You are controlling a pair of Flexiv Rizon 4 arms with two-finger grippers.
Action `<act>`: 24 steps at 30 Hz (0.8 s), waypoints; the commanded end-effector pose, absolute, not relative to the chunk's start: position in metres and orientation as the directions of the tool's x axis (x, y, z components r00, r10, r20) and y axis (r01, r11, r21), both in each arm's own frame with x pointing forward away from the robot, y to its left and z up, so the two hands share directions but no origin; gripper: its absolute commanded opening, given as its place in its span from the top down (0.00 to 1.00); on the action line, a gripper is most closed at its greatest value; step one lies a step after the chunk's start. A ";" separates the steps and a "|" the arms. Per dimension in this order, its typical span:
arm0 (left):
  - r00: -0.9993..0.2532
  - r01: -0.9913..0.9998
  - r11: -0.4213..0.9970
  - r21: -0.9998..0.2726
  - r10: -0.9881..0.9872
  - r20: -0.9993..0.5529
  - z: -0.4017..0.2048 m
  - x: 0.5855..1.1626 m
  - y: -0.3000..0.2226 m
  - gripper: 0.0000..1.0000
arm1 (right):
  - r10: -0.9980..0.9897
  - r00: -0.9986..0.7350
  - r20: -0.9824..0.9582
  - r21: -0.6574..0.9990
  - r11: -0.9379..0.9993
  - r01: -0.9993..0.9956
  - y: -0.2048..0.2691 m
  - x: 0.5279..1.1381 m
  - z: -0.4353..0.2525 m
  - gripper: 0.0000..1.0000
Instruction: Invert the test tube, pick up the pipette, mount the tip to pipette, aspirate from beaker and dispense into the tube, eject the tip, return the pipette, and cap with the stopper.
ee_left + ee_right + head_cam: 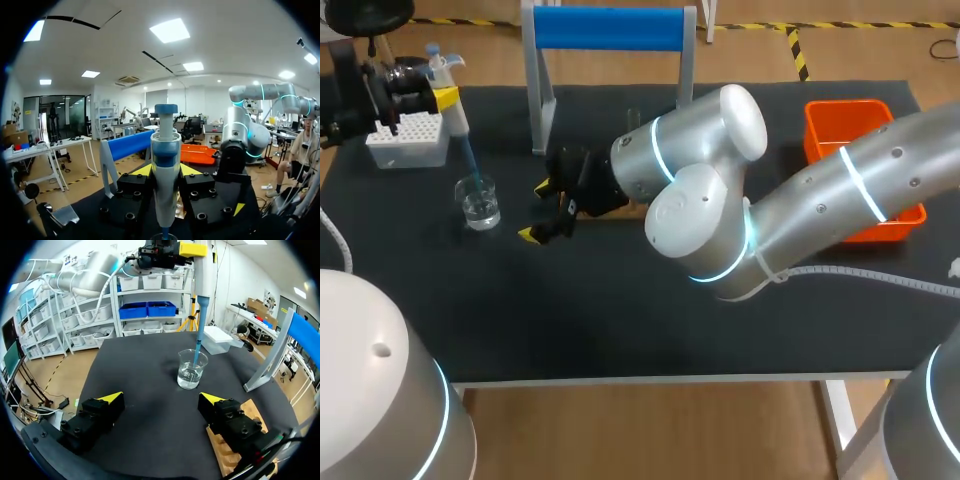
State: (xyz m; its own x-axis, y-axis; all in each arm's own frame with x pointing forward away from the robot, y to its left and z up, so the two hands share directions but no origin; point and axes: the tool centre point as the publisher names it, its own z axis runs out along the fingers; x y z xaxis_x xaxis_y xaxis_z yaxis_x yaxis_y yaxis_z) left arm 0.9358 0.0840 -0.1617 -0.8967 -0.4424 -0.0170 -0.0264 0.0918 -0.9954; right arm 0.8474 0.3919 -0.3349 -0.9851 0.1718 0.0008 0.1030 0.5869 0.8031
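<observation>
My left gripper [446, 96] is shut on the white pipette [450, 100], holding it upright at the table's back left. The pipette's blue tip [470, 165] dips into the glass beaker [479, 203], which holds some clear liquid. In the left wrist view the pipette [166, 170] stands between the two fingers of my left gripper [166, 172]. My right gripper [538, 212] hangs open and empty just right of the beaker. From the right wrist view, the beaker [192, 370] and blue tip [197, 347] lie ahead of my right gripper [162, 400]. I cannot make out the test tube or the stopper.
A white tip box [408, 140] stands at the back left, behind the beaker. A blue-topped stand [610, 30] rises at the back middle and an orange bin [850, 125] sits at the back right. A wooden block [235, 452] lies under my right gripper's finger.
</observation>
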 end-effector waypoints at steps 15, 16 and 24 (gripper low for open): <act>-0.895 0.004 0.142 -0.990 -0.440 -0.067 -0.184 0.937 0.083 1.00 | 0.168 -0.986 0.004 0.796 0.597 0.105 0.391 0.848 -0.332 0.00; -0.896 0.003 0.145 -0.989 -0.439 -0.068 -0.186 0.937 0.083 1.00 | 0.168 -0.986 0.004 0.796 0.597 0.105 0.391 0.848 -0.332 0.00; -0.895 0.003 0.173 -0.985 -0.440 -0.080 -0.192 0.937 0.082 1.00 | 0.168 -0.986 0.004 0.796 0.597 0.105 0.391 0.848 -0.332 0.00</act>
